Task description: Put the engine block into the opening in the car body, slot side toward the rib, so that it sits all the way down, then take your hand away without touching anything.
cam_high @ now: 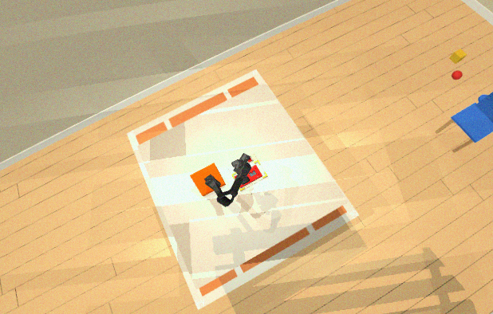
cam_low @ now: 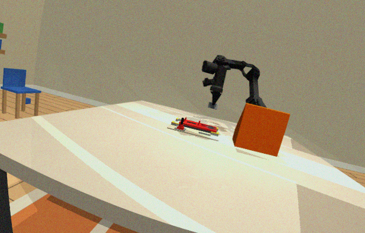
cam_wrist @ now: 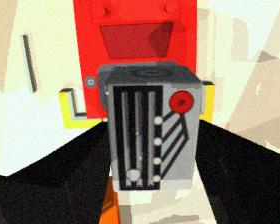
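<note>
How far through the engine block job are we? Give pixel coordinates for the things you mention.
Done: the engine block point(cam_low: 212, 105) point(cam_wrist: 153, 135) is grasped and off the table, seen raised in the exterior view.
In hand: the gripper point(cam_low: 212, 104) point(cam_wrist: 151, 131) holds it above the red car body point(cam_high: 255, 172) point(cam_low: 198, 125) point(cam_wrist: 136, 15).
Left: lining it up with the opening, slot side to the rib, seating it fully, releasing and backing away.
</note>
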Controlling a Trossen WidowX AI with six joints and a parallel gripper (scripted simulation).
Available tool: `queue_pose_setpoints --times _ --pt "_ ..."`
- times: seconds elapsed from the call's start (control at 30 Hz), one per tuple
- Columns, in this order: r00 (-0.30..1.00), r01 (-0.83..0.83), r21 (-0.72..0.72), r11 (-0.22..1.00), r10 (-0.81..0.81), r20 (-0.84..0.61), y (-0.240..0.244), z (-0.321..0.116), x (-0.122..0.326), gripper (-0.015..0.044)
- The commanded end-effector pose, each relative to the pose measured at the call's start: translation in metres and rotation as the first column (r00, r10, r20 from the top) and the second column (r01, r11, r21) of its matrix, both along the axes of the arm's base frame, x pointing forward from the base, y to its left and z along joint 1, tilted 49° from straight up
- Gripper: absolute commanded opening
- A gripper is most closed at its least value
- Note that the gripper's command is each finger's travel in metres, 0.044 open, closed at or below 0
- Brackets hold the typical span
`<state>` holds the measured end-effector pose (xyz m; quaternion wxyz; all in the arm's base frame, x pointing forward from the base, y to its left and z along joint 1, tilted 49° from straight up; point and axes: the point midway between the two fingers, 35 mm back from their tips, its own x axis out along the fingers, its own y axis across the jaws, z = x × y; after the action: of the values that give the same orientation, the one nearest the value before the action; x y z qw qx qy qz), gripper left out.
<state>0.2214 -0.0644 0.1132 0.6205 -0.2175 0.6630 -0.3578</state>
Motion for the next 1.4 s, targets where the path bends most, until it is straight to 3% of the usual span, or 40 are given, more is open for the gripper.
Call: queue_pose_setpoints --times 0.0,0.23,1.37 --pt "1.0 0.002 -0.001 1.0 -0.002 0.003 0.009 0.008 0.0 0.0" --pt "1.0 0.002 -0.006 1.0 -0.002 0.002 0.016 0.015 0.0 0.0" --pt "1.0 -0.012 0.005 1.0 0.012 -0.007 -0.048 -0.038 0.061 0.0"
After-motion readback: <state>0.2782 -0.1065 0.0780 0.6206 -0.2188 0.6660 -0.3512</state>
